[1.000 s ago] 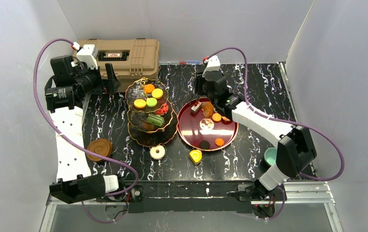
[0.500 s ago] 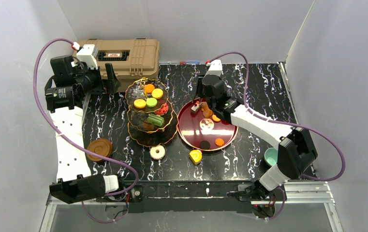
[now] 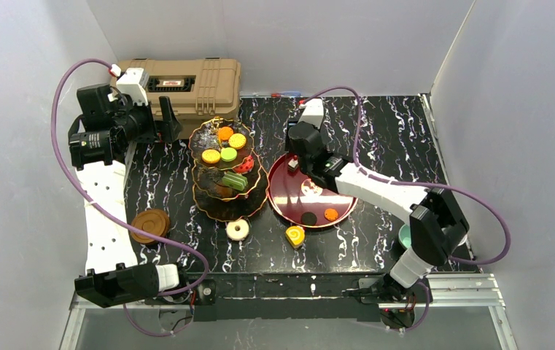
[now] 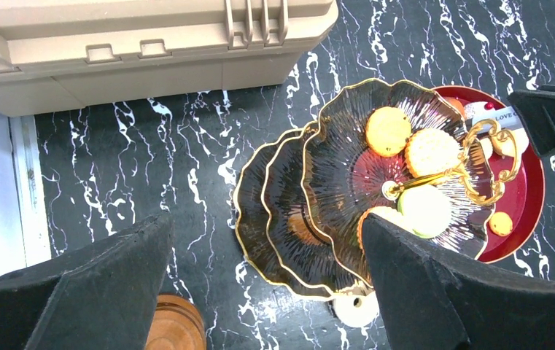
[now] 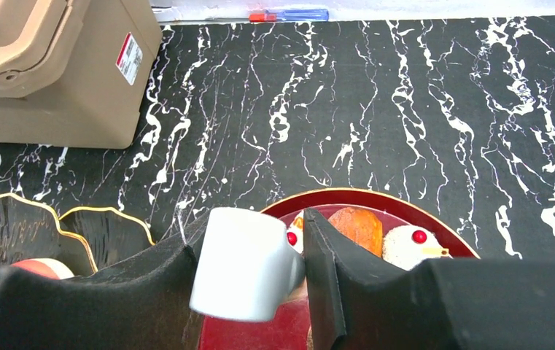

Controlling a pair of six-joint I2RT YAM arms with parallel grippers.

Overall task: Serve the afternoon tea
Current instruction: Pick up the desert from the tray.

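— Left arm (image 3: 106, 211)?
— We find it folded up at rear left, left pincer (image 4: 265, 226) gaping wide.
— Right arm (image 3: 376, 188)?
— We find it stretched forward and inward, right pincer (image 5: 249, 233) half parted.

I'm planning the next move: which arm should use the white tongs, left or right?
Right. The right fingers grip the white tongs above the red tray; the left fingers stand open, empty, back by the tan case.

Black white-veined marble tabletop (image 3: 391, 124), plain pale grey walls (image 3: 296, 36) — even light, tan case (image 3: 187, 84) at back
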